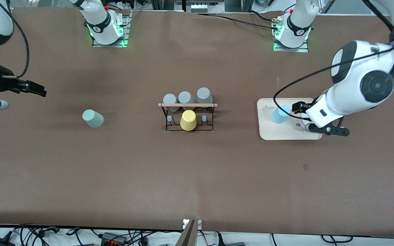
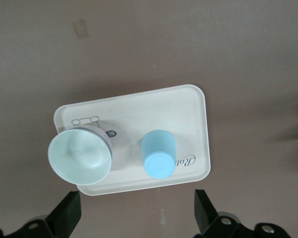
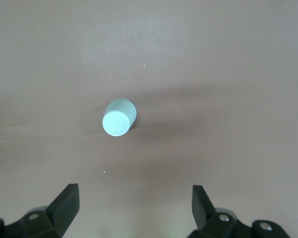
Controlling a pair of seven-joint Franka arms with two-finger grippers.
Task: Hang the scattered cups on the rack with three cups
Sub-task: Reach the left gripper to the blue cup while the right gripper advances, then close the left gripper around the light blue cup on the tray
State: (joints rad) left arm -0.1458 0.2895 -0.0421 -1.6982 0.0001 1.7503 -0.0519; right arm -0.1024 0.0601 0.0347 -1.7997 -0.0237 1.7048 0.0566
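Observation:
The pale mint green cup (image 1: 93, 118) stands base up on the bare table toward the right arm's end; it also shows in the right wrist view (image 3: 119, 118). The light blue cup (image 1: 280, 114) stands base up on the beige tray (image 1: 286, 132), as the left wrist view shows (image 2: 158, 153). The rack (image 1: 187, 105) is mid-table, holding three grey cups (image 1: 185, 98) and a yellow cup (image 1: 188, 120). My left gripper (image 1: 299, 108) is open over the tray beside the blue cup, its jaws wide apart (image 2: 136, 215). My right gripper (image 1: 33, 88) is open and empty (image 3: 135, 206), up in the air, apart from the mint cup.
A pale mint round bowl-like thing (image 2: 80, 154) sits on the tray (image 2: 139, 111) beside the blue cup; the left arm hides it in the front view. Cables and plugs run along the table edge nearest the camera.

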